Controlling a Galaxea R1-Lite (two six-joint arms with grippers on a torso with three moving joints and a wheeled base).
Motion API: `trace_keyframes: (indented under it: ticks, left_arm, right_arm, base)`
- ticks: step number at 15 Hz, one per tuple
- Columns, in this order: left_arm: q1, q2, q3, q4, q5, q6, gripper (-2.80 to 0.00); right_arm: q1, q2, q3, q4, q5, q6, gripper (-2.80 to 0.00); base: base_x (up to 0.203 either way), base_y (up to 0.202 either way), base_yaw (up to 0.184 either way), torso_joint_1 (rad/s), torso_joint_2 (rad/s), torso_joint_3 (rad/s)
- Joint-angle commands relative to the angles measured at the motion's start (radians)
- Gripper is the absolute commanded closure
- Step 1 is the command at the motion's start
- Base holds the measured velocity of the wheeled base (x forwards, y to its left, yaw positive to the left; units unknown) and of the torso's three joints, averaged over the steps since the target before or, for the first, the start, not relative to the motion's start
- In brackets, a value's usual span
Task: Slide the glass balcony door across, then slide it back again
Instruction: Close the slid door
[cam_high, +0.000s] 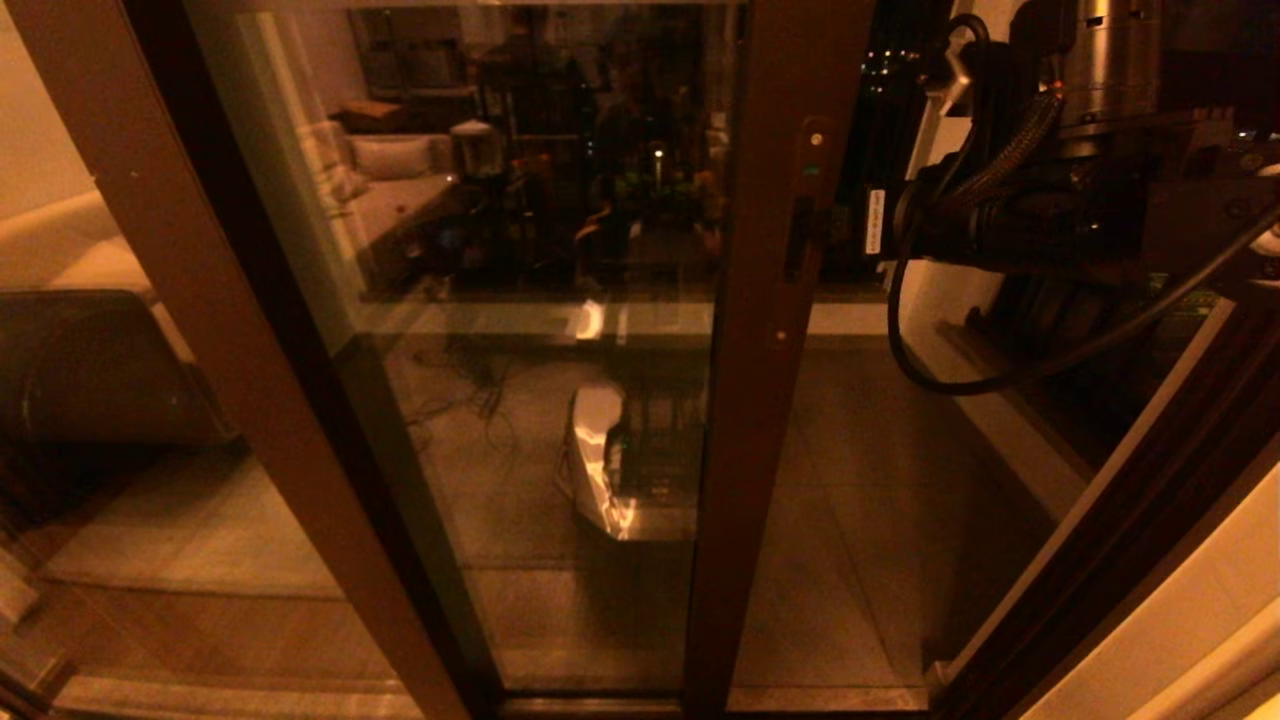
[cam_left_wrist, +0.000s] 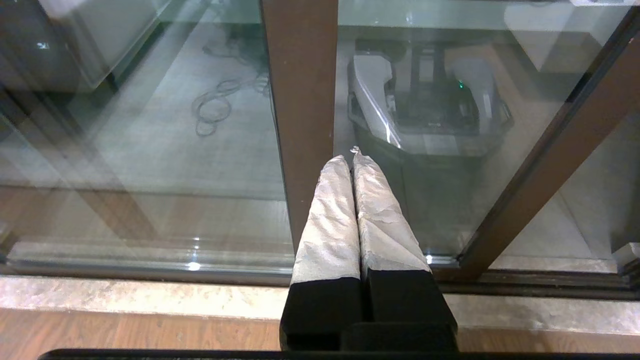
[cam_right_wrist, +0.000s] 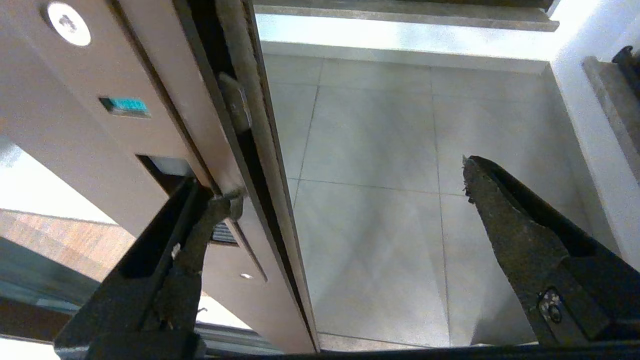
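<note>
Fixed panel: you see the wide lighter-brown post (cam_high: 200, 330) slanting down the left of the head view, with reflective glass beside it
Left gripper (cam_left_wrist: 352, 157): parked low in front of the door track, its two foil-wrapped fingers (cam_left_wrist: 330, 220) pressed together on nothing
Glass balcony door (cam_high: 560, 300): you have it standing mid-view, its dark brown stile (cam_high: 775, 330) upright with the small dark handle (cam_high: 800, 235) on it, and an open gap to the tiled balcony floor (cam_high: 860, 480) on its right
Right gripper (cam_right_wrist: 345, 185): at the stile's edge at handle height, jaws spread wide; one finger (cam_right_wrist: 200, 225) sits at the handle recess, the other (cam_right_wrist: 505, 220) hangs over the tiles, clear of the door
</note>
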Motion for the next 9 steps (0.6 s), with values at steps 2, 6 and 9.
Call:
trace_keyframes:
  ticks: [2, 6, 9]
  left_arm:
    - [0.0, 0.0, 0.0, 0.001, 0.001, 0.001, 0.0]
    - [0.0, 0.0, 0.0, 0.001, 0.001, 0.0, 0.0]
    - [0.0, 0.0, 0.0, 0.001, 0.001, -0.001, 0.0]
  right_arm:
    - [-0.009, -0.05, 0.059, 0.003, -0.001, -0.006, -2.8]
    - [-0.032, -0.056, 0.071, -0.003, -0.001, -0.006, -2.8]
    - [-0.04, -0.057, 0.073, -0.003, -0.001, -0.006, -2.8]
  base:
    - [0.0, 0.0, 0.0, 0.0, 0.0, 0.0]
    - [0.0, 0.0, 0.0, 0.0, 0.0, 0.0]
    - [0.0, 0.0, 0.0, 0.0, 0.0, 0.0]
